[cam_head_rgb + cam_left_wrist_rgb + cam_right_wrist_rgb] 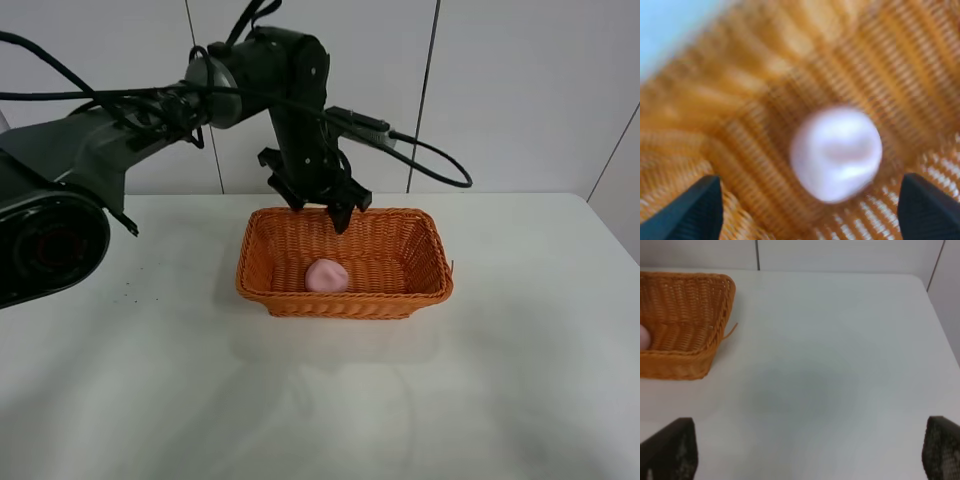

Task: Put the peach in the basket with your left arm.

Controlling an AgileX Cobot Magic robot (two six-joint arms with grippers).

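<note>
Closest to my left wrist camera are the two black fingertips (690, 212) of the left tool (809, 210). They are spread wide and released, with nothing gripped between them. Beyond that gap lies the small, soft pale-pink rounded peach (836, 152), resting on the floor of the rectangular orange woven wicker basket (765, 65) and clear of both tips. The wrist picture is blurred, so I cannot make out finer detail on it. From the high camera the peach (326, 275) sits inside the basket (345, 300), left of the middle of its floor. The left tool (320, 208) hangs over the basket's far rim, apart from the fruit. The black jointed left arm (290, 90) reaches in from the left, and a black cable (440, 165) loops off behind it. The basket stands on the white desk (150, 380). On the right wrist camera the right tool (806, 450) is also released, its dark tips wide apart over bare desk (830, 365). The basket (685, 305) is well off to one side, and a sliver of the peach (644, 336) shows at the frame edge.
</note>
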